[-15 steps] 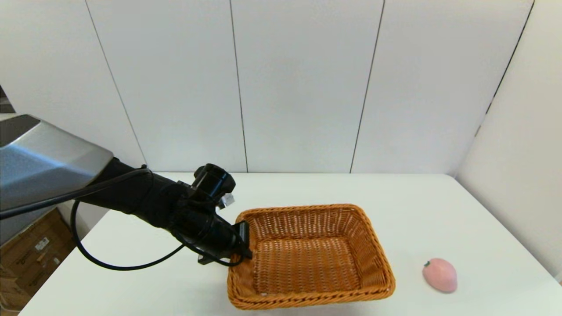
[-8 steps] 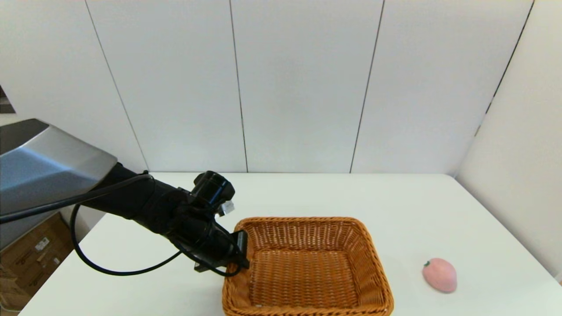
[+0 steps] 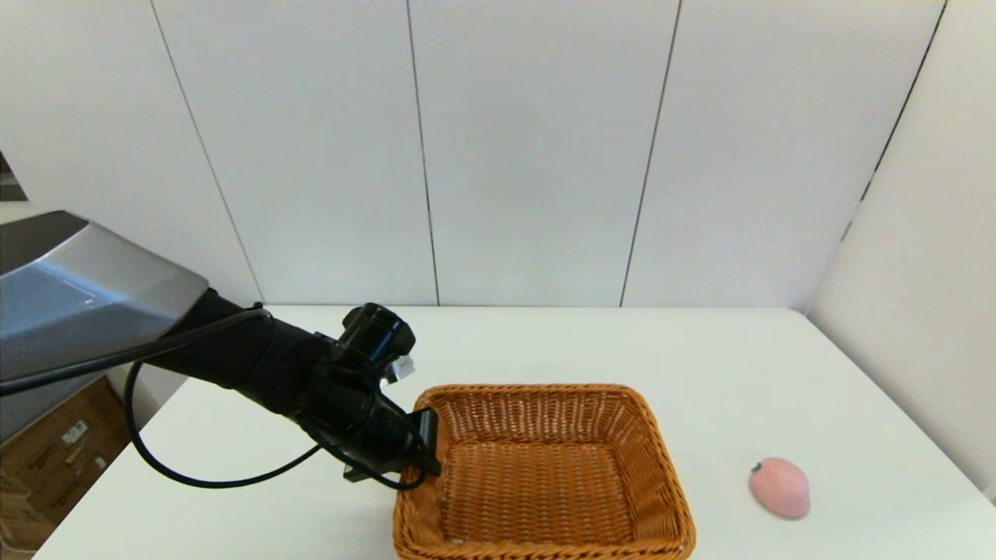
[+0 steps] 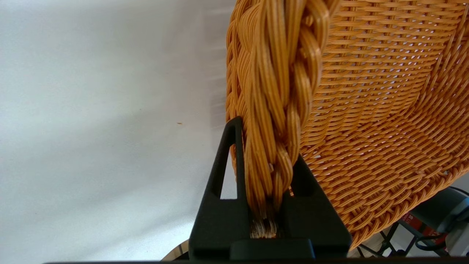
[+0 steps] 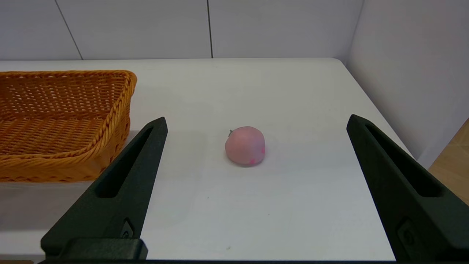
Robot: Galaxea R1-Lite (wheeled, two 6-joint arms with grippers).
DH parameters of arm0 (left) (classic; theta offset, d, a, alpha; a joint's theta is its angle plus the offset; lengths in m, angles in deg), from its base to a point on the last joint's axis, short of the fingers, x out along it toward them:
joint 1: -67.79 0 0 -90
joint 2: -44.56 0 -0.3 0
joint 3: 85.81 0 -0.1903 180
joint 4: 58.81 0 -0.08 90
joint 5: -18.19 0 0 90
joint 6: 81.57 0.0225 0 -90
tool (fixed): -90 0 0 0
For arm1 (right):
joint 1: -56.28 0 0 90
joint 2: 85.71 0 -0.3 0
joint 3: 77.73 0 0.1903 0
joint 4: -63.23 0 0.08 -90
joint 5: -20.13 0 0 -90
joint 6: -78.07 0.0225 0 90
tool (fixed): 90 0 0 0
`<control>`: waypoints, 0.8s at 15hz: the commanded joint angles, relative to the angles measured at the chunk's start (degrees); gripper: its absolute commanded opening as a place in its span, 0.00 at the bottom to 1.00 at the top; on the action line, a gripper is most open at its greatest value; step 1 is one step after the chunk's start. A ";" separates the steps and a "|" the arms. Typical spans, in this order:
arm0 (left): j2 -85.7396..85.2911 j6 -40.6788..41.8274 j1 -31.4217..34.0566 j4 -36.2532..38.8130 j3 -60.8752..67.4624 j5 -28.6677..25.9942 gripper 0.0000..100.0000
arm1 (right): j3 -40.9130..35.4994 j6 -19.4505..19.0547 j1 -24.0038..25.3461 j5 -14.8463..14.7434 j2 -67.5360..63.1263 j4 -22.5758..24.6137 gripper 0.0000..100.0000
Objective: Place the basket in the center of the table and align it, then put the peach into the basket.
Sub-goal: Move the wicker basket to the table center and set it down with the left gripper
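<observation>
Centrally, left end effector [image 3: 426, 443] clamped on wicker basket [image 3: 545, 474] left rim; right end effector [image 5: 256, 190] spread apart near peach [image 3: 780, 487].

Woven wicker basket [image 3: 545, 474] with braided rim; smooth matte white table [image 3: 747, 373]; matte pink peach [image 3: 780, 487]; matte black plastic fingers [image 5: 121, 190].

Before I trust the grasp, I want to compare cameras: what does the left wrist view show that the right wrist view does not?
Only the left wrist view shows the left gripper, its fingers shut on the braided rim of the basket, one finger on each side of the rim.

Only the right wrist view shows the peach lying on the table apart from the basket, and the right gripper open, short of the peach.

Both show the basket and the white table.
</observation>
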 commanded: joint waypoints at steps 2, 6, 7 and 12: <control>1.01 0.82 0.01 0.13 -0.38 -0.13 0.00 | 0.00 -0.02 0.01 0.06 0.01 0.00 1.00; 1.18 0.82 0.01 0.22 -0.47 -0.21 0.00 | 0.00 -0.02 0.01 0.06 0.01 0.00 1.00; 1.18 0.73 0.01 0.22 -0.47 -0.21 0.00 | 0.00 -0.02 0.01 -0.03 0.01 0.00 1.00; 1.45 0.64 0.01 0.13 -0.47 -0.04 1.00 | 0.00 -0.02 0.01 -0.03 0.01 0.00 1.00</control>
